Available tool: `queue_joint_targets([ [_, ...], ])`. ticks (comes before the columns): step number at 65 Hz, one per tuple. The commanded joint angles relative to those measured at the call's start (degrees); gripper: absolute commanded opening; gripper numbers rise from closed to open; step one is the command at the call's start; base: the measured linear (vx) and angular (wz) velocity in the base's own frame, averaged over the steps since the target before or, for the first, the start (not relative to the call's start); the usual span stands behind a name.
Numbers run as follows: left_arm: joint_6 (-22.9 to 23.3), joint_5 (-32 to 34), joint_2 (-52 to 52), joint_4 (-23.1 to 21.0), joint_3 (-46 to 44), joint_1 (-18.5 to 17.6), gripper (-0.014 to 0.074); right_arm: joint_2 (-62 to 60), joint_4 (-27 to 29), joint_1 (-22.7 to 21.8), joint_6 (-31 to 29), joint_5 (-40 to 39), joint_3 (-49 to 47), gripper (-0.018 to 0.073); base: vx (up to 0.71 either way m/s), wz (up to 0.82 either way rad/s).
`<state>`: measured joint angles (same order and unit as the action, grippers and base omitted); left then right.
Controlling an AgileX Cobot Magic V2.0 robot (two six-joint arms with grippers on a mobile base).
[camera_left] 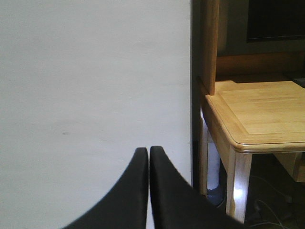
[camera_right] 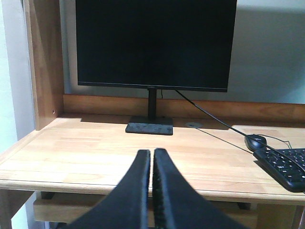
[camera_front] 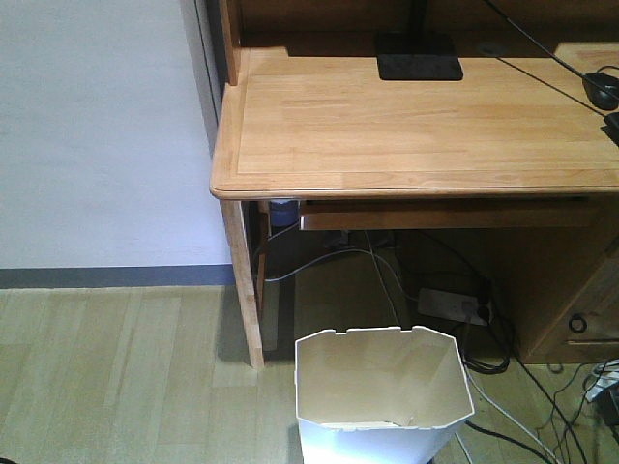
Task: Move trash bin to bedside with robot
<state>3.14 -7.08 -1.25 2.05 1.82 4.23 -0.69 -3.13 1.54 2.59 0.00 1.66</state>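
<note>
The white trash bin (camera_front: pixel 379 391) with its notched rim and cream inside stands on the wooden floor at the bottom of the front view, just in front of the light wooden desk (camera_front: pixel 416 130). My left gripper (camera_left: pixel 149 151) is shut and empty, held in the air facing the white wall beside the desk's left corner. My right gripper (camera_right: pixel 152 153) is shut and empty, held in front of the desk's front edge, pointing at the monitor. Neither gripper shows in the front view. The bed is out of view.
On the desk stand a black monitor (camera_right: pixel 156 44) on its base (camera_front: pixel 418 56), a mouse (camera_right: pixel 256 141) and a keyboard (camera_right: pixel 286 167). Under the desk lie a power strip (camera_front: pixel 455 305) and several loose cables (camera_front: pixel 503 416). A desk leg (camera_front: pixel 244 280) stands left of the bin.
</note>
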Motion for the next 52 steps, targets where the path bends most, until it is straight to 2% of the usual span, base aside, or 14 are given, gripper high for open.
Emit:
queue_joint_targets([
  [1,0.3,4.2,-0.3,-0.1,-1.4,-0.4,-0.0006,-0.6,-0.6,0.0,-0.1,-3.9,1.1,-0.0009,0.0,0.0],
  [16,0.3,4.2,-0.3,-0.1,-1.4,-0.4,-0.0006,-0.6,-0.6,0.0,-0.1,-4.3,1.1,-0.0009,0.0,0.0],
  [25,0.3,4.2,-0.3,-0.1,-1.4,-0.4,-0.0006,-0.6,-0.6,0.0,-0.1,-9.3,0.2,-0.0009,0.0,0.0],
  [37,0.3,4.2,-0.3,-0.1,-1.4,-0.4,-0.0006,2.3,-0.6,0.0,-0.1,-9.6,-7.0,-0.0009,0.0,0.0],
  [52,0.3,4.2,-0.3,-0.1,-1.4,-0.4,-0.0006,16.3,-0.6,0.0,-0.1,-5.3,-19.1,-0.0009,0.0,0.0],
])
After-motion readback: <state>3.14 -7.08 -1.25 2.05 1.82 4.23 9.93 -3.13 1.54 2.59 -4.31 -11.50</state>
